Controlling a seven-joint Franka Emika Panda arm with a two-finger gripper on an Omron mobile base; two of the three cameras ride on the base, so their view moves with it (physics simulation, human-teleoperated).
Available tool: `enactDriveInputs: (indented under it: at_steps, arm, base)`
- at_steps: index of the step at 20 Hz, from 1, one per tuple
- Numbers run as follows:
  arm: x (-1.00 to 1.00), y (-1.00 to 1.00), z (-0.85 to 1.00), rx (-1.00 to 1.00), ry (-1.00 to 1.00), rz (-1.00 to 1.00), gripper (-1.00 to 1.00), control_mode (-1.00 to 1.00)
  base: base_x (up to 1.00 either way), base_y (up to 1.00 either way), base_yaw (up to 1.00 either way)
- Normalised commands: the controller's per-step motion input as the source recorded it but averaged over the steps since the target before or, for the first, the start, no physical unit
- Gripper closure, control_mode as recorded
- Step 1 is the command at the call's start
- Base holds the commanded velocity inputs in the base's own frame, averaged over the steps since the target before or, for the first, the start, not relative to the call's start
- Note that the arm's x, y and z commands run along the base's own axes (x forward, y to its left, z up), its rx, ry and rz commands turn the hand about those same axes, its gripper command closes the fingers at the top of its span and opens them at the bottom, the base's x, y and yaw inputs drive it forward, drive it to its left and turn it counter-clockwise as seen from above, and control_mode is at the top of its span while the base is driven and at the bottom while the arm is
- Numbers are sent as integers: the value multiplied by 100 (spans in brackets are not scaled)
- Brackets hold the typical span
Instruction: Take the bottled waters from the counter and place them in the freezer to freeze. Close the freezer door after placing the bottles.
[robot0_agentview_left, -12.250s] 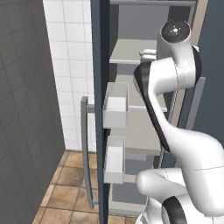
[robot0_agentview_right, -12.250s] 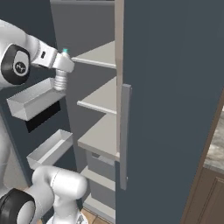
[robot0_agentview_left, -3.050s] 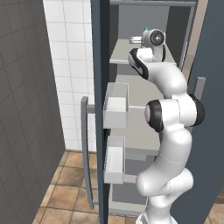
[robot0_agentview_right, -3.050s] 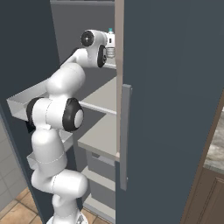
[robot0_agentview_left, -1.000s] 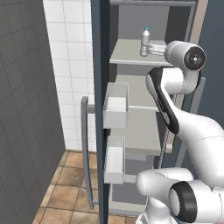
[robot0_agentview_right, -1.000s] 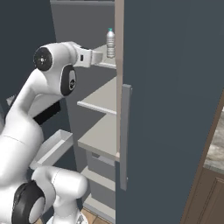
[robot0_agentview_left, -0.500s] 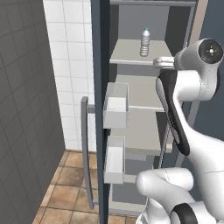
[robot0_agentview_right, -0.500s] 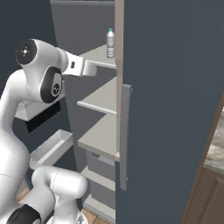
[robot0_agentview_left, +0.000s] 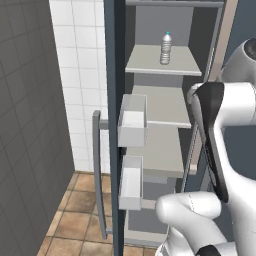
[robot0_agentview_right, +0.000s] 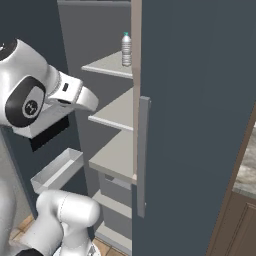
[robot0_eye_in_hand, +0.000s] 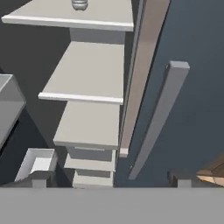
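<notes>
Bottle (robot0_agentview_left: 166, 48) now stands released on the freezer's top shelf (robot0_agentview_left: 150, 62); gripper (robot0_eye_in_hand: 109, 177), spread empty, has withdrawn.

Clear ribbed plastic bottle (robot0_agentview_left: 166, 48), matt shelves (robot0_agentview_left: 157, 62)

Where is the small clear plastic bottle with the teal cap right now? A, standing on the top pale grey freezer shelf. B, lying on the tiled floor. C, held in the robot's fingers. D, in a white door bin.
A: the small clear teal-capped bottle stands upright on the top pale grey shelf, apart from the arm.
</notes>
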Motion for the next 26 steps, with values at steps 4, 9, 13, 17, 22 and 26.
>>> enactDriveInputs:
  at_steps: [4,9,13,17,22,26]
  arm:
    - [-75,0,-83,0,17,0,-100,-100]
    - [-38,0,-97,1,16,0,-100,-100]
    - [-4,0,-100,1,15,0,-100,-100]
    - [0,0,-68,1,3,5,-100,-100]
    - [0,0,-16,1,0,5,-100,-100]
    - [-1,0,0,0,0,0,-100,-100]
  base:
    - [0,0,0]
    - [0,0,0]
    - [0,0,0]
    - [0,0,0]
    - [0,0,0]
    - [0,0,0]
